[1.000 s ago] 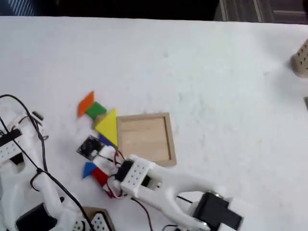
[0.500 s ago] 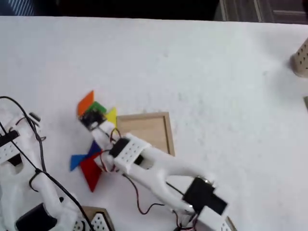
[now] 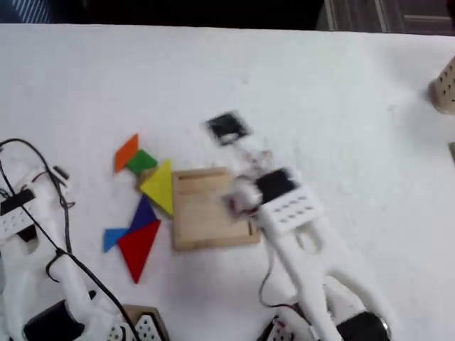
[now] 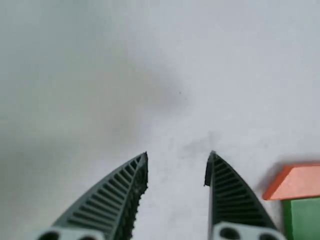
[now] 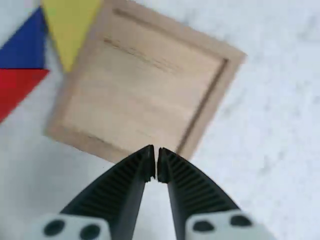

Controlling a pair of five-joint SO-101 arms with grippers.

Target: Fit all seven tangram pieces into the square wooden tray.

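The square wooden tray lies with nothing inside it, seen too in the right wrist view. Left of it are the pieces: orange, green, a yellow triangle against the tray's left rim, a purple-blue one, a small blue one and a red triangle. My right gripper is shut and holds nothing; it hangs by the tray's right rim. My left gripper stands open over bare table, beside the orange piece and green piece.
The left arm's white base and black cables fill the front left corner. A beige perforated object stands at the right edge. The table's far edge runs along the top; wide bare table lies behind and right of the tray.
My right arm swung from the pieces left of the tray across to the tray's right side, uncovering the red and blue pieces. The left arm stayed put.
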